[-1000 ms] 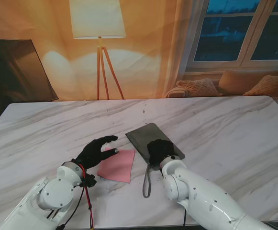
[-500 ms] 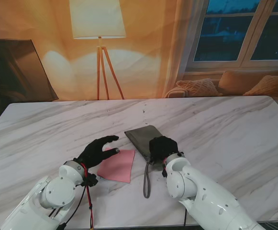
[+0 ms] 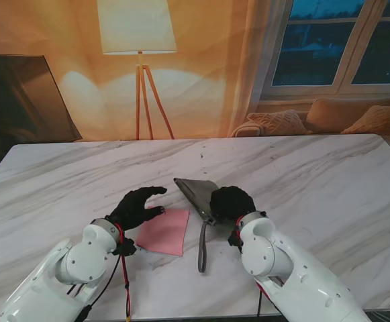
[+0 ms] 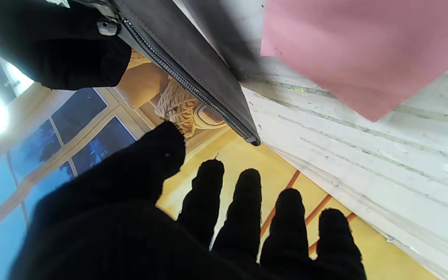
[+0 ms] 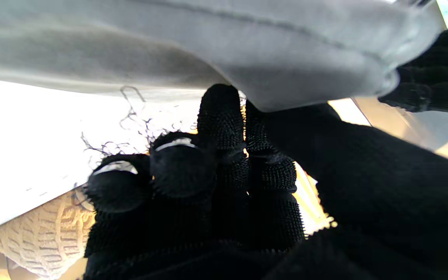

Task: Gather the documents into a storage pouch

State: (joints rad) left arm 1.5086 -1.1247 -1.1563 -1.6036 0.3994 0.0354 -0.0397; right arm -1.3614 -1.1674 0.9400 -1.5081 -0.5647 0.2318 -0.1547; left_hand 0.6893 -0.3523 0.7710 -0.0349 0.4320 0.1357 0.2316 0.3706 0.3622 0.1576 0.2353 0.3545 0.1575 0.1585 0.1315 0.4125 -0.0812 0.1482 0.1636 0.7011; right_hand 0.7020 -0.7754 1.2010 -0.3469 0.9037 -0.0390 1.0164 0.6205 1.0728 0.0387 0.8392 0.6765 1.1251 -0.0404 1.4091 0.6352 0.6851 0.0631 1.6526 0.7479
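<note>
A grey zippered pouch (image 3: 196,191) is tilted up on its edge at the table's middle, and my right hand (image 3: 229,203) is shut on its near corner. Its wrist strap (image 3: 202,249) trails on the marble toward me. The left wrist view shows the pouch (image 4: 193,62) raised off the table with its zipper closed. In the right wrist view the pouch (image 5: 224,42) rests on my curled fingers (image 5: 220,120). A pink document (image 3: 164,231) lies flat to the pouch's left. My left hand (image 3: 135,208) hovers open at the document's left edge, fingers spread.
The white marble table (image 3: 315,181) stretches wide on all sides. A red cable (image 3: 125,285) runs along my left arm. Behind the table stand a floor lamp (image 3: 139,40) and a sofa with cushions (image 3: 342,117).
My right hand has tipped the pouch from flat up onto its edge, pulling it slightly right. The strap has swung with it. My left hand has barely moved.
</note>
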